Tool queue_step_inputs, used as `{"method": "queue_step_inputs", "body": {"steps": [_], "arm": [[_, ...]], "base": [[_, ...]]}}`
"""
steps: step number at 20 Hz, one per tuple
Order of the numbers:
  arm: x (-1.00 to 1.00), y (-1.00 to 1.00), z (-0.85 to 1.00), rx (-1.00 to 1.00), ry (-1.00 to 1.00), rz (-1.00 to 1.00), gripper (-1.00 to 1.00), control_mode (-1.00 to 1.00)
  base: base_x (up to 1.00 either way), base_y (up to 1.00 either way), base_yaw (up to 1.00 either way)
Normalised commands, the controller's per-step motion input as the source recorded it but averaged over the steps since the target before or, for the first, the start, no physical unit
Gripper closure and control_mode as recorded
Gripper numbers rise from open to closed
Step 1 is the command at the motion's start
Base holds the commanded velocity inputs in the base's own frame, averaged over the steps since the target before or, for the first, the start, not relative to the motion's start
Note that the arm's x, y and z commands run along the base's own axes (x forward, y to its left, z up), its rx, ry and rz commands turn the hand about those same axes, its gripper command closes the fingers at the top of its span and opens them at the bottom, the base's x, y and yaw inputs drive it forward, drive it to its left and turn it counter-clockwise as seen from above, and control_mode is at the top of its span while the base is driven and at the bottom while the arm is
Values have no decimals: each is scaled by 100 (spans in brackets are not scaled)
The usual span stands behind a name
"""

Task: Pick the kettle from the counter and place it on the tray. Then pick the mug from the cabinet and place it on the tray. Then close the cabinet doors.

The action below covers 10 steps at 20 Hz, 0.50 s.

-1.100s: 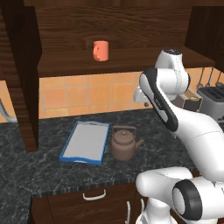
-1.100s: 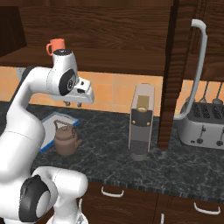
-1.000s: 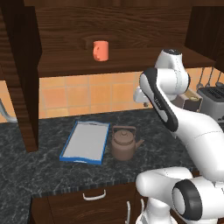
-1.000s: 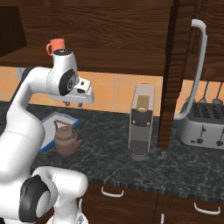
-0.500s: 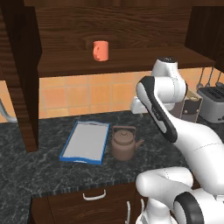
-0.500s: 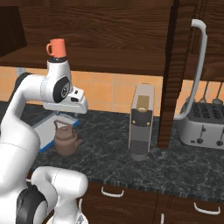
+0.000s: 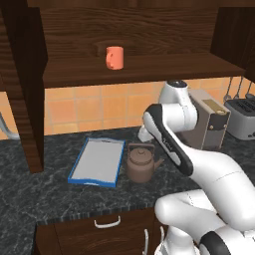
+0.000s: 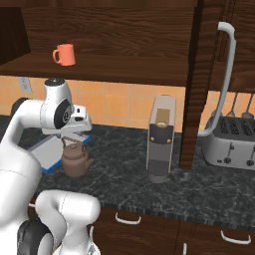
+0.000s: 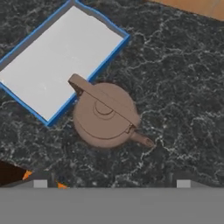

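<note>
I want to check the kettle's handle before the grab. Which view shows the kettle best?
The hand view: the kettle is seen from above, handle, lid and spout clear, beside the tray. The left base view shows its side; the right base view does too.

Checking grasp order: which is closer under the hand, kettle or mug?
The kettle, on the counter directly below the hand beside the tray. The mug sits up on the cabinet shelf.
</note>
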Motion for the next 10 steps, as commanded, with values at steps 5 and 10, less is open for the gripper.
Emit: {"method": "queue_step_inputs", "body": {"steps": [5, 10], "arm": [[49, 13, -24, -19, -3, 24, -100, -100], [18, 4, -27, -8, 5, 27, -100, -100]], "base": [[0, 0, 0], [0, 0, 0]]}}
